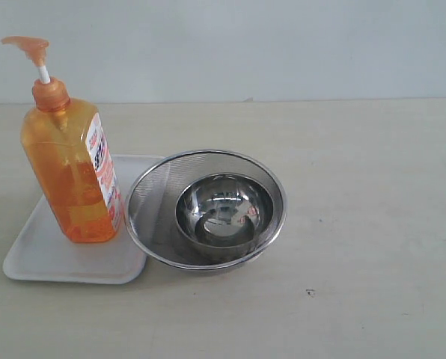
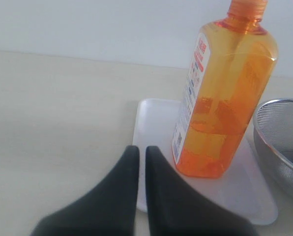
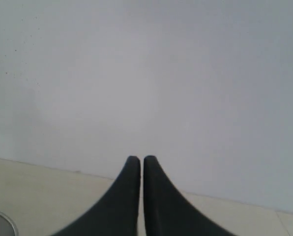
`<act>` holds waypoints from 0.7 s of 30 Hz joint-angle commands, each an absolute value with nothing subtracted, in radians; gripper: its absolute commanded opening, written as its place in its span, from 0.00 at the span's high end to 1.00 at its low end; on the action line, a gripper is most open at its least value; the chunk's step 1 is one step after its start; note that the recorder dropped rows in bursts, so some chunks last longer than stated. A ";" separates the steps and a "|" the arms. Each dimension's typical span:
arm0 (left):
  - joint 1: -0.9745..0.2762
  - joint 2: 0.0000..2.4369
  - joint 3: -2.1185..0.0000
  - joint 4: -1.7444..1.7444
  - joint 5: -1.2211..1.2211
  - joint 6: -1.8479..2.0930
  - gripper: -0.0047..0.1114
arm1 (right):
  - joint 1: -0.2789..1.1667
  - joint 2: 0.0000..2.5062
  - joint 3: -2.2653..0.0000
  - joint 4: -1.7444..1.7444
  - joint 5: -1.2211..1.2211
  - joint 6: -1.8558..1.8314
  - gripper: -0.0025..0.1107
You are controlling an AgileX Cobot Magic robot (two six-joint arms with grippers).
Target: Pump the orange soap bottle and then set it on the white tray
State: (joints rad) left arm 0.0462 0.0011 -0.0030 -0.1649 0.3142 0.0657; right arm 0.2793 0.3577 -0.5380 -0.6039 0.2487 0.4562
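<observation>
The orange soap bottle point(image 1: 72, 176) stands upright on the white tray point(image 1: 40, 254), pump head raised, white label facing the strainer bowl point(image 1: 154, 217); the tray lies flat, touching that bowl.

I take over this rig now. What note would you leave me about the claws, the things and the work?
Left claw: shut, empty, near the white tray.
Right claw: shut, empty, facing the wall.
The orange soap bottle stands upright on the white tray, beside the mesh strainer holding a steel bowl.
Done: placing looks done.
To do: pumping cannot be confirmed from here; check it.
</observation>
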 commanded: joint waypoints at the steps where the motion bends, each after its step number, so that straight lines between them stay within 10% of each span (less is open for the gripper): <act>1: 0.049 0.000 0.000 -0.176 0.312 0.060 0.92 | 0.228 0.310 -0.434 -0.554 0.198 0.462 0.98; 21: 0.049 0.000 0.000 -0.176 0.312 0.060 0.92 | 0.060 0.042 0.000 -0.504 0.011 0.492 0.98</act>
State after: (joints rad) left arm 0.0462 0.0011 -0.0030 -0.1649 0.3142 0.0657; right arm 0.0667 0.0666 -0.0120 -0.5049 0.0110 0.4842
